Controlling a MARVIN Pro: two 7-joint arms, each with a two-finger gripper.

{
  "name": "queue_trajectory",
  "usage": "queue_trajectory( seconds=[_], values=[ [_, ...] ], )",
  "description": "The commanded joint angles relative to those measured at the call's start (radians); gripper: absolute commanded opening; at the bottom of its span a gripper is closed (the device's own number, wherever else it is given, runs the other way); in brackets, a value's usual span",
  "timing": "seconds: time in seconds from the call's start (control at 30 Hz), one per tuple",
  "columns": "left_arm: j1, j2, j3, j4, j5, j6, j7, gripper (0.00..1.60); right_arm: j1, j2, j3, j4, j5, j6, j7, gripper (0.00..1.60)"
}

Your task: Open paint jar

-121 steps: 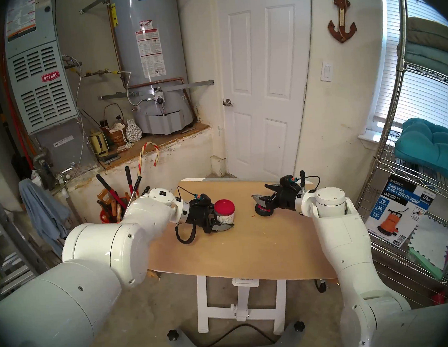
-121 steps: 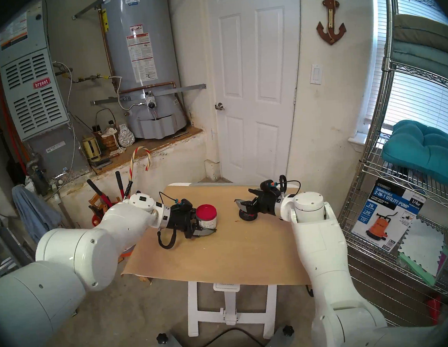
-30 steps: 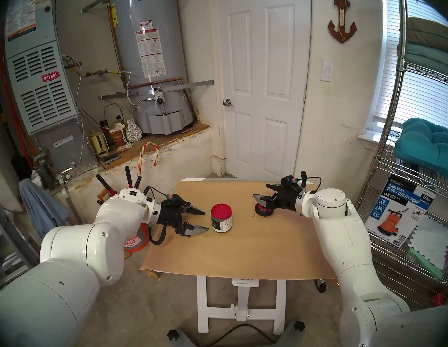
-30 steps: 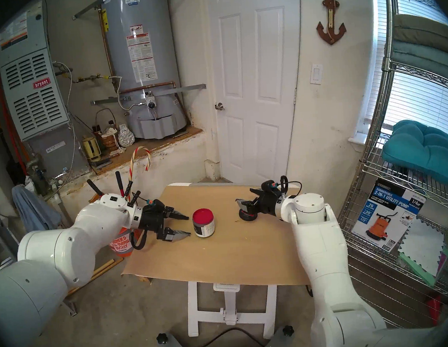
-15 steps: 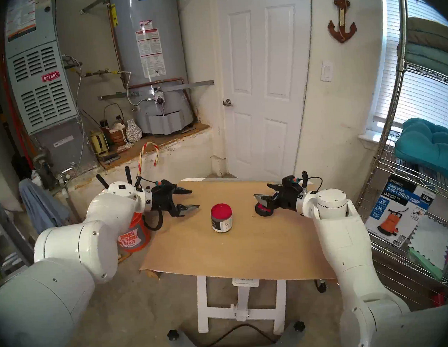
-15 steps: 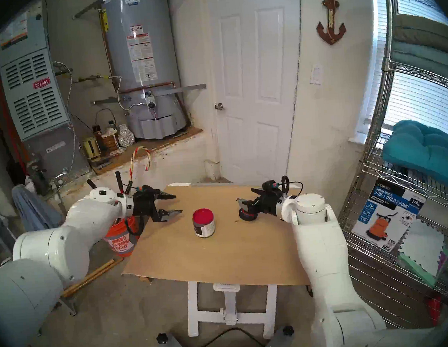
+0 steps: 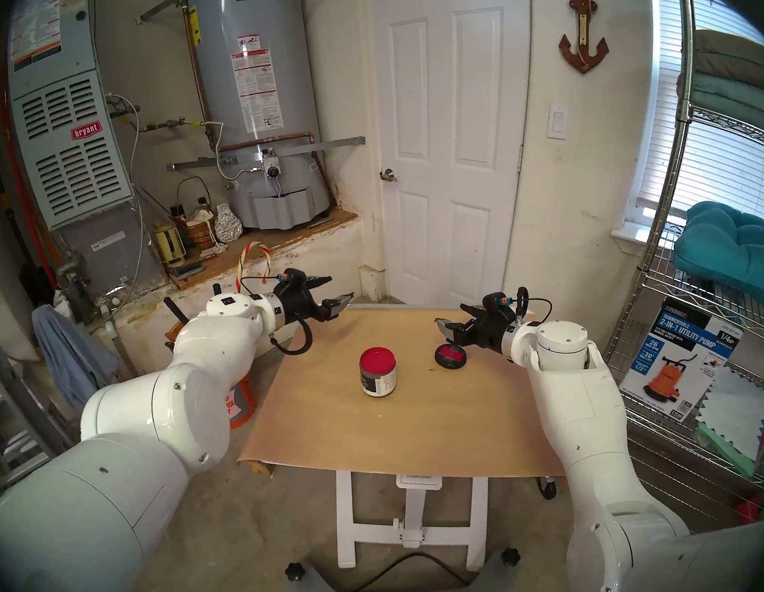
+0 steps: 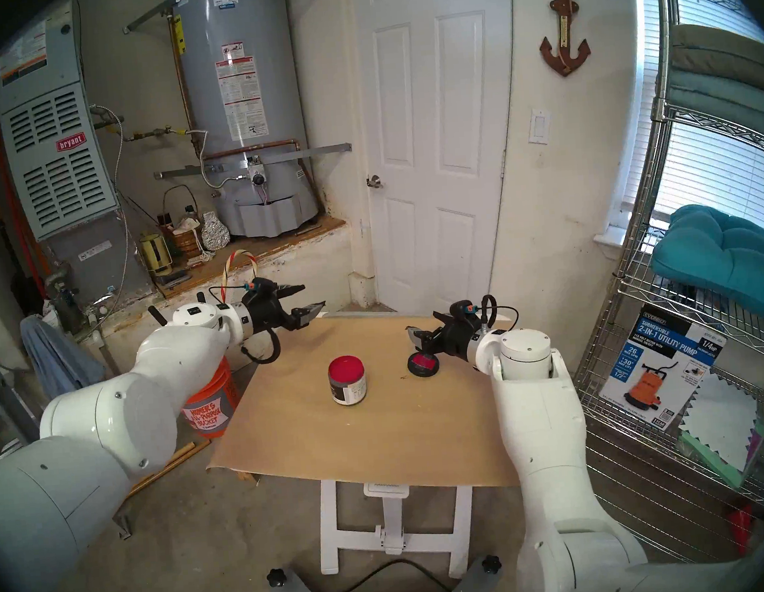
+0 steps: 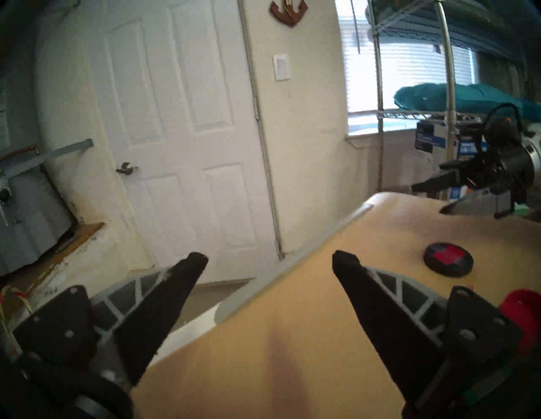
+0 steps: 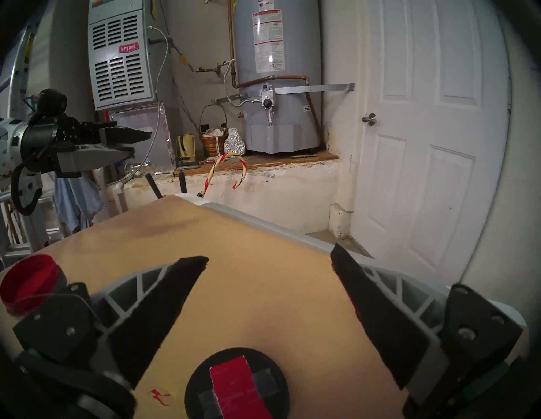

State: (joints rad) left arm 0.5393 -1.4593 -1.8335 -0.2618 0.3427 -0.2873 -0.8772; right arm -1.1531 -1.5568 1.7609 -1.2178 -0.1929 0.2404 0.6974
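Note:
The paint jar (image 7: 379, 377) stands upright and lidless in the middle of the paper-covered table (image 7: 382, 439), red paint showing at its mouth. Its black lid (image 7: 450, 356), with a red patch on top, lies flat on the paper to the jar's right. My right gripper (image 7: 449, 313) hovers open just above and behind the lid, touching nothing; in the right wrist view the lid (image 10: 237, 383) lies below the spread fingers. My left gripper (image 7: 340, 287) hangs open and empty above the table's far left corner, well away from the jar (image 9: 518, 304).
An orange bucket (image 8: 209, 407) of tools stands on the floor by the table's left edge. A wire shelf (image 7: 717, 353) with a pump box is close on the right. A small red paint spot (image 7: 431, 368) marks the paper beside the lid.
My left gripper let go of the jar, then rose and swung to the far left corner. My right gripper barely moved above the lid, which stays flat on the paper.

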Motion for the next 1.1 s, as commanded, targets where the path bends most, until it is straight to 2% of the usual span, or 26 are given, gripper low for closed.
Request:
queue_trajectory(
  seconds=[0.0, 0.17, 0.4, 0.53, 0.83, 0.93, 1.07],
  values=[
    [-0.018, -0.069, -0.024, -0.032, -0.014, -0.004, 0.115, 1.60, 0.062, -0.085, 0.024, -0.042, 0.003, -0.004, -0.113, 1.60],
    [0.002, -0.067, -0.023, -0.058, -0.001, -0.015, 0.210, 1.60, 0.080, -0.114, 0.040, -0.053, -0.007, -0.016, -0.216, 1.60],
    [0.033, -0.081, -0.019, -0.105, 0.005, -0.026, 0.243, 1.60, 0.074, -0.134, 0.040, -0.060, -0.020, -0.026, -0.293, 1.60],
    [0.070, -0.098, -0.018, -0.169, 0.007, -0.027, 0.264, 1.60, 0.072, -0.148, 0.040, -0.058, -0.031, -0.033, -0.342, 1.60],
    [0.135, -0.120, -0.028, -0.290, 0.001, -0.010, 0.273, 1.60, 0.075, -0.154, 0.041, -0.053, -0.035, -0.039, -0.356, 1.60],
    [0.142, -0.123, -0.029, -0.302, 0.001, -0.007, 0.276, 1.60, 0.075, -0.155, 0.041, -0.053, -0.035, -0.040, -0.359, 1.60],
    [0.189, -0.139, -0.030, -0.392, 0.005, 0.027, 0.279, 1.60, 0.075, -0.156, 0.040, -0.052, -0.034, -0.041, -0.363, 1.60]
  ],
)
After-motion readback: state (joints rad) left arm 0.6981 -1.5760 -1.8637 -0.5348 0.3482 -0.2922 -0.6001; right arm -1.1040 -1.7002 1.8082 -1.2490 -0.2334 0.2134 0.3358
